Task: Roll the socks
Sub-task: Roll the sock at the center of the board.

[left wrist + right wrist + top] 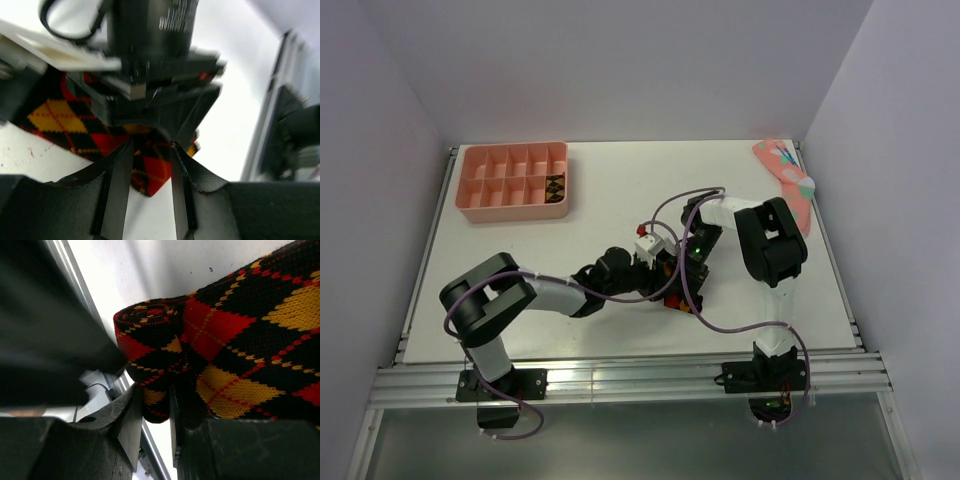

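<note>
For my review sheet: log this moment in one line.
argyle sock: one end rolled | right pincer: shut on rolled end | left pincer: open

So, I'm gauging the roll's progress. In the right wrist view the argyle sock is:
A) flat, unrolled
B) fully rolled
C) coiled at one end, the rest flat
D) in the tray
C: the argyle sock shows a spiral end, sitting between the fingers of the right gripper, while the rest lies flat.

Arms bent inward; left claw [152, 146] parted, right claw [156, 399] clamped.
</note>
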`<state>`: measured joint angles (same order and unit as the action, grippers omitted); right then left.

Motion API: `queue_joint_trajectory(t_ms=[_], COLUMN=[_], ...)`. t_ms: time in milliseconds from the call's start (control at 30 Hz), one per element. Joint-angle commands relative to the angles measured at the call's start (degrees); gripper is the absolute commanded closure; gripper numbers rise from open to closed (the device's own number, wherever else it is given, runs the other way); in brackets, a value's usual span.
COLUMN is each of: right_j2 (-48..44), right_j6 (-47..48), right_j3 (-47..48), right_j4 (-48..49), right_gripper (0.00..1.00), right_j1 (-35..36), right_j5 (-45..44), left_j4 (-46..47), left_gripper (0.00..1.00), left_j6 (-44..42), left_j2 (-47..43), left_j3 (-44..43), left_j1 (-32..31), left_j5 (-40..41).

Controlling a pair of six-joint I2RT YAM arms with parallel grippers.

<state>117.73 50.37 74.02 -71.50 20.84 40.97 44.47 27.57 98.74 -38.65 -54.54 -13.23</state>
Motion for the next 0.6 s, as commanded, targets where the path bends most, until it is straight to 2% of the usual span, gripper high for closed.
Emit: queue_joint_trajectory(t_ms=[0,200,567], right_j2=[2.1,3.1,4.6], right_j6=[0.2,-0.1,-0.9], right_j3=[1.7,2.7,4.6], right_j4=[-1.6,-2.1,-3.0], right_gripper=[0.76,0.76,0.76], right_j1=[-0.3,-0.4,-0.4], right_j5=[-5.6,-6.4,-6.3], left_j4=[-7.6,-10.5,-9.7], left_gripper=[0.59,0.58,0.53], left_j6=[-9.0,-12.3,-14.0], left_j2=[2.6,6.5,6.0], left_j3=[-3.1,-6.6,-7.3], left_j1=[-1.2,-2.0,-2.8], left_j5=[-0.9,-1.4,-6.4])
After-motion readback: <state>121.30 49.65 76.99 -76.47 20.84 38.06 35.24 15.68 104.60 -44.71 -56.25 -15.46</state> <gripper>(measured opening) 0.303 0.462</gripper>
